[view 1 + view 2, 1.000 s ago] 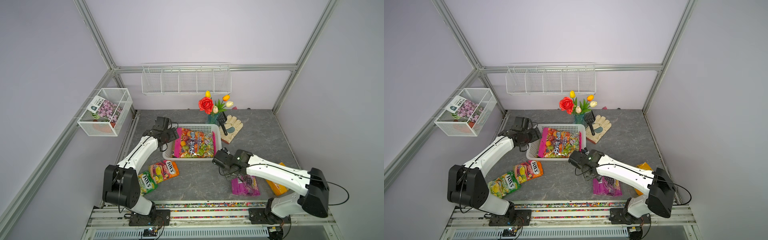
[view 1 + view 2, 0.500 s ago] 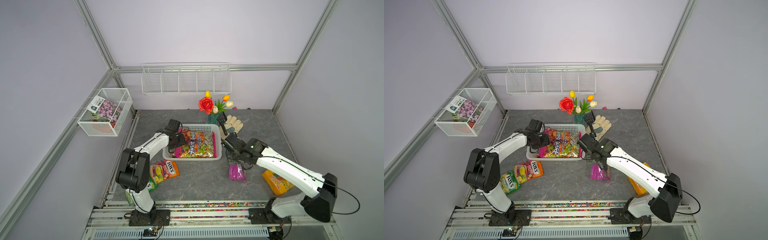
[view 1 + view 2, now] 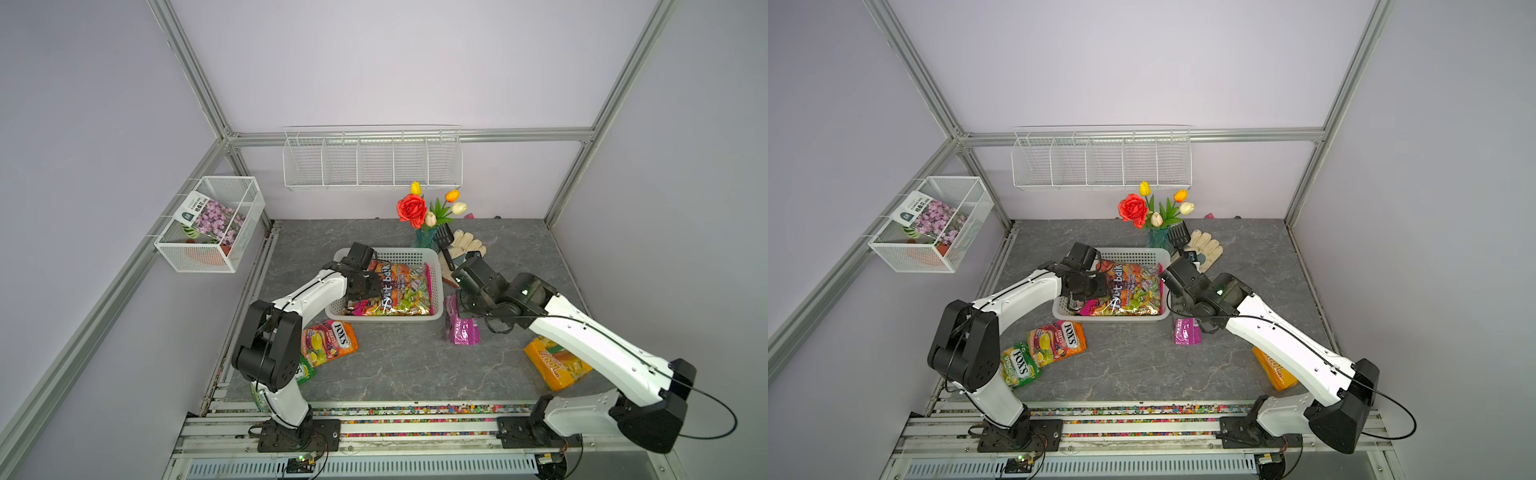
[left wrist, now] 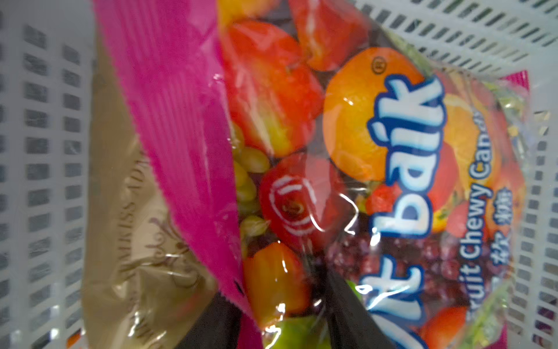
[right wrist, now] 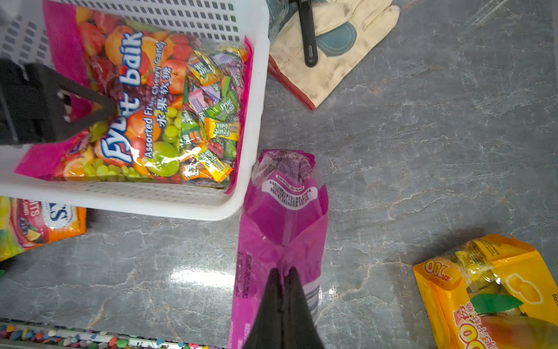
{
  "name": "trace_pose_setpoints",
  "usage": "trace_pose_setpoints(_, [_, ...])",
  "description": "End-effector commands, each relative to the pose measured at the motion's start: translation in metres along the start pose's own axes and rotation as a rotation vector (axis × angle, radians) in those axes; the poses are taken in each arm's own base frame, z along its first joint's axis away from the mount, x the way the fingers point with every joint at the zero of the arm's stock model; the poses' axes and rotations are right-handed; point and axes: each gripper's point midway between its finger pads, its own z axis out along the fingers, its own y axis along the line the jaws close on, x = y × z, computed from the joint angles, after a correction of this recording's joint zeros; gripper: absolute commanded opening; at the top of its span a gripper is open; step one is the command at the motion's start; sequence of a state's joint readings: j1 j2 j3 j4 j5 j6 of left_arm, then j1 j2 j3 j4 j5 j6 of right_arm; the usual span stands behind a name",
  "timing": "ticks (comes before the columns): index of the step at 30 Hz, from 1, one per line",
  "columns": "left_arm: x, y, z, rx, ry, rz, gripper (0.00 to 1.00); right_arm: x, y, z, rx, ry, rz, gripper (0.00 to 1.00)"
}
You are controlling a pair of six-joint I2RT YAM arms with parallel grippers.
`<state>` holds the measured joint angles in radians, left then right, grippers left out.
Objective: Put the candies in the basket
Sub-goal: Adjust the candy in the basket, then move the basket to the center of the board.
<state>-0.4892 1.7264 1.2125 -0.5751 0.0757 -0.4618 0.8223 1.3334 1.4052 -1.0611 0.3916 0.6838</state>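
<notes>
Purple bag (image 5: pixel 283 217) hangs just beside the basket's (image 3: pixel 386 319) right wall above the grey surface (image 3: pixel 415 365), its top pinched in the closed right end effector (image 5: pixel 282 272), whose arm reaches forward with the wrist bent down. Farther back, the left arm stretches low over the basket's left rim. The left end effector (image 5: pixel 113 108) is narrowed on the pink edge of the fruit bag (image 3: pixel 399 291) lying inside.
</notes>
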Motion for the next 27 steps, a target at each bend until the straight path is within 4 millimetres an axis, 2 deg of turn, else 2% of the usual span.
trace_pose_setpoints(1, [0.029,-0.009,0.001,0.021,0.087,0.036,0.5,-0.034,0.005,-0.023,-0.048,-0.123,0.049,0.0])
trace_pose_setpoints(4, [0.011,0.002,-0.015,-0.068,0.011,0.044,0.61,-0.05,0.019,-0.026,-0.1,-0.161,0.061,0.0])
trace_pose_setpoints(6, [-0.004,0.013,-0.028,-0.142,-0.034,0.051,0.77,-0.062,0.033,-0.023,-0.145,-0.19,0.068,0.0])
trace_pose_setpoints(9, [-0.023,0.027,-0.047,-0.201,-0.093,0.026,0.84,-0.078,0.056,-0.018,-0.216,-0.227,0.089,0.0])
trace_pose_setpoints(11, [-0.031,0.038,-0.057,-0.209,-0.119,-0.018,0.84,-0.087,0.07,-0.011,-0.246,-0.238,0.091,0.0])
trace_pose_setpoints(13, [-0.038,0.053,-0.066,-0.223,-0.142,-0.065,0.77,-0.095,0.083,-0.005,-0.271,-0.243,0.083,0.0])
trace_pose_setpoints(17, [-0.051,0.084,-0.073,-0.272,-0.17,-0.127,0.72,-0.109,0.102,0.003,-0.304,-0.251,0.092,0.0])
trace_pose_setpoints(22, [-0.054,0.112,-0.061,-0.369,-0.142,-0.168,0.66,-0.114,0.12,0.011,-0.339,-0.232,0.095,0.0])
trace_pose_setpoints(27, [-0.052,0.131,-0.054,-0.41,-0.127,-0.227,0.67,-0.11,0.128,0.018,-0.357,-0.207,0.098,0.0])
